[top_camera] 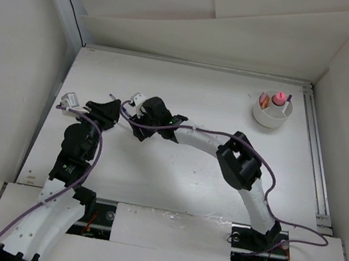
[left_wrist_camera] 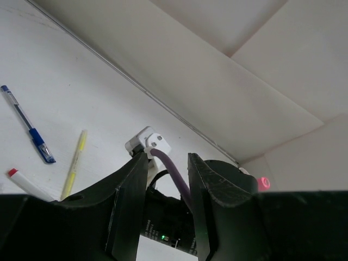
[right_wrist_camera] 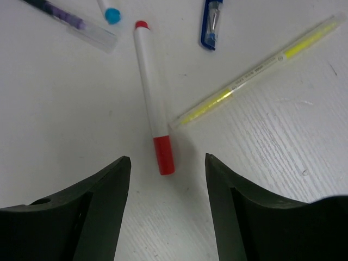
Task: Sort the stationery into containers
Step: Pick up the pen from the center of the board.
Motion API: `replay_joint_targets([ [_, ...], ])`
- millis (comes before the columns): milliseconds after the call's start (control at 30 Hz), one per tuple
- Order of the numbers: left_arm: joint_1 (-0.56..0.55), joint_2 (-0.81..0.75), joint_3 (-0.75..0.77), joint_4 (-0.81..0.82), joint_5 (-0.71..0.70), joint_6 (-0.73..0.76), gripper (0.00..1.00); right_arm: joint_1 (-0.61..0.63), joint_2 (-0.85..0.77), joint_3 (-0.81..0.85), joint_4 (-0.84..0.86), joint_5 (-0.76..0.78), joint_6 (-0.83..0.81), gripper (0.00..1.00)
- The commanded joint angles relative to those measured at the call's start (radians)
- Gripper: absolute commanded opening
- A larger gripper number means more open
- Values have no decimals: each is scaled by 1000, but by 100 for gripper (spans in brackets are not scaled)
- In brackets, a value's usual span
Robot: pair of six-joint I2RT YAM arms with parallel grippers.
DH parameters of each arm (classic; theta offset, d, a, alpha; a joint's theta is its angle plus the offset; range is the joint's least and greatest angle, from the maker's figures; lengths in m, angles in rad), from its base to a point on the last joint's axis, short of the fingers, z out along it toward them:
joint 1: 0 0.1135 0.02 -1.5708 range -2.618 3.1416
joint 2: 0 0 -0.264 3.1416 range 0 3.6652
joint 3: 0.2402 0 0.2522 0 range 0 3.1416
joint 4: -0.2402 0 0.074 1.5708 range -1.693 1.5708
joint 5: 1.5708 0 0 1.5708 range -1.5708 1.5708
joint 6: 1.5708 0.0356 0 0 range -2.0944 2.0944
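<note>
From above, the arms cover most of the loose pens, so we see them clearly only from the wrists. There, a blue pen (right_wrist_camera: 211,22), a clear pen with purple ink (right_wrist_camera: 70,22) and a white piece with a light-blue tip (right_wrist_camera: 109,11) are cut off at the frame edge.

The white tabletop (top_camera: 185,186) is walled by white panels (top_camera: 182,10).

We count five loose items, including a white marker with a red cap (right_wrist_camera: 155,103) and a translucent yellow pen (right_wrist_camera: 255,68). The right tool (right_wrist_camera: 167,160) stands wide, with a finger on either side of the marker's red end. The left tool (left_wrist_camera: 167,157) is narrow and grips nothing. One round white divided cup (top_camera: 270,122) at the far right holds a pink-capped tube (top_camera: 278,97).
</note>
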Motion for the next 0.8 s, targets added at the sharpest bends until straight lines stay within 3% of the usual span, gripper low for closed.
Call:
replay_joint_targets([
  [0, 0, -11, -8, 22, 0, -5, 32, -3, 14, 49, -29, 32, -23, 63],
  [400, 0, -31, -8, 22, -9, -5, 32, -3, 58, 37, -20, 29, -14, 37],
  [700, 0, -40, -8, 13, -18, -5, 32, -3, 58, -15, 11, 2, -5, 26],
  [767, 0, -40, -8, 13, -18, -5, 32, -3, 35, -15, 20, -9, -5, 16],
])
